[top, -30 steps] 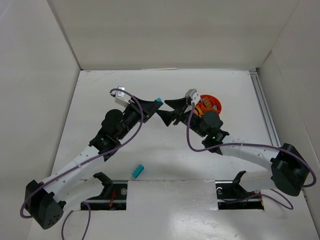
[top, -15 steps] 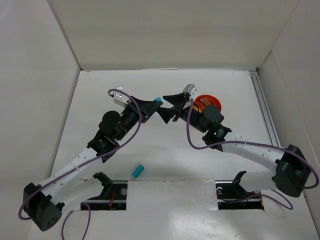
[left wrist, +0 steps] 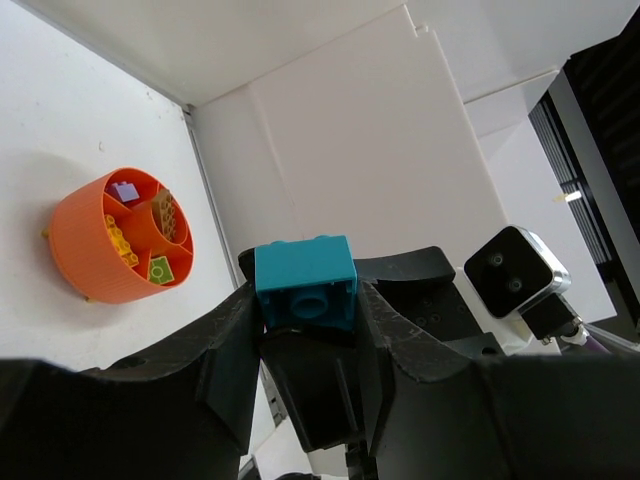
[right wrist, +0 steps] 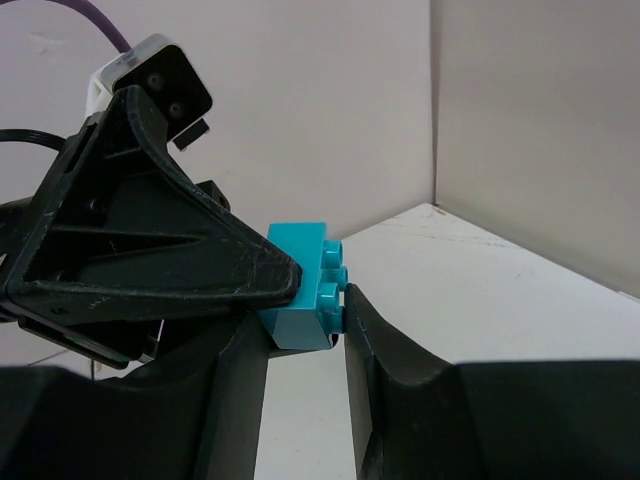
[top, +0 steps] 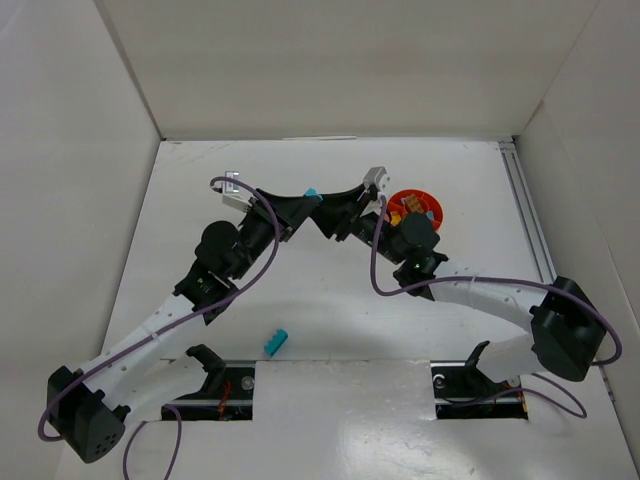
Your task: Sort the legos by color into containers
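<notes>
Legos: we see the held teal lego (left wrist: pixel 305 285) raised off the table (top: pixel 330 310), between the two grippers; the loose teal lego (top: pixel 276 341) lies flat near the arm bases, well apart from everything else.
Left gripper: the left gripper (left wrist: pixel 305 300) pinches the held teal lego by two opposite sides, and its fingers (left wrist: pixel 232 345) press against the plastic with the brick at their very tips.
Right gripper: the right gripper (right wrist: pixel 305 320) meets the same brick from the opposite side. In its own wrist view we see its fingers (right wrist: pixel 385 390) drawn in against the brick's lower end, one of them touching the studs, so both grippers have it at once.
Bowl: the orange bowl (left wrist: pixel 85 250) stands on the table just beyond the right gripper, towards the far right.
Bowl contents: we make out a purple lego (left wrist: pixel 124 190) in one outer compartment, yellow legos (left wrist: pixel 125 240) in the next, a lime lego (left wrist: pixel 158 268) in another, and brown legos (left wrist: pixel 168 215) in the round middle cell.
Meeting point: from above, the two grippers touch tips over the far middle of the table, beside the bowl.
</notes>
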Available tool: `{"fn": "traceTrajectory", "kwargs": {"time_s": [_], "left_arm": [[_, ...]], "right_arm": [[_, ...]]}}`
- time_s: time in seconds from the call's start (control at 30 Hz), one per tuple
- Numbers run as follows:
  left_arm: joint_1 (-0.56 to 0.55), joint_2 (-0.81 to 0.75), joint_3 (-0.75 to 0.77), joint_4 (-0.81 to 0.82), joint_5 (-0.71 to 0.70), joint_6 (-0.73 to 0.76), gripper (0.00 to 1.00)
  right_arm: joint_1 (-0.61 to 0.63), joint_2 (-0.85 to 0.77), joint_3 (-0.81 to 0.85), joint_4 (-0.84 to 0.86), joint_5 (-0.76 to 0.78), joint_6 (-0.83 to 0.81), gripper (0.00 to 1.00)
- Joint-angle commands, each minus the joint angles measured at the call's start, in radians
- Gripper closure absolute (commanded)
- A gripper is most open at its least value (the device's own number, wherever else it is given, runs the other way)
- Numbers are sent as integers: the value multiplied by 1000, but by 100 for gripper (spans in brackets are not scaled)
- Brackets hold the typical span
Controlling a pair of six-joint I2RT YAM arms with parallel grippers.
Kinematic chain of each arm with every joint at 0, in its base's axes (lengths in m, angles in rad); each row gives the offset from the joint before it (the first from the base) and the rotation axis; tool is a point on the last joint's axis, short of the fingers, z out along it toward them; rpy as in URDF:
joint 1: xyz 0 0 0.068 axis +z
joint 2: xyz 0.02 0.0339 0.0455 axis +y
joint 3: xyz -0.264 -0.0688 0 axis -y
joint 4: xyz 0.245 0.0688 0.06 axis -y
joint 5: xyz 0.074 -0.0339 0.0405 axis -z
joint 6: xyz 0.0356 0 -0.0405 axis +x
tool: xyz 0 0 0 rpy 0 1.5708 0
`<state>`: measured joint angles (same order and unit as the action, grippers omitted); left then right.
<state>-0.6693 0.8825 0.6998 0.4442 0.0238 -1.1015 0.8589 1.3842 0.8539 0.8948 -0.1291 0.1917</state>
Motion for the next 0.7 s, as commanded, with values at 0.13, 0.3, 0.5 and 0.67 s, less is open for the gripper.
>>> {"fn": "traceTrajectory", "kwargs": {"time_s": [0.13, 0.3, 0.5, 0.67], "left_arm": [[-23, 6, 29, -81, 88, 34, 61], [-23, 6, 38, -102, 65, 43, 37], [-23, 15, 56, -127, 45, 66, 11], [-23, 24, 104, -264, -37, 126, 0]], "right_arm": [[-6, -53, 27, -73, 66, -35, 100], [-6, -132, 8, -240, 45, -89, 100], [-6, -191, -39, -420, 35, -89, 100], [-75, -279, -76, -612, 69, -98, 100]]}}
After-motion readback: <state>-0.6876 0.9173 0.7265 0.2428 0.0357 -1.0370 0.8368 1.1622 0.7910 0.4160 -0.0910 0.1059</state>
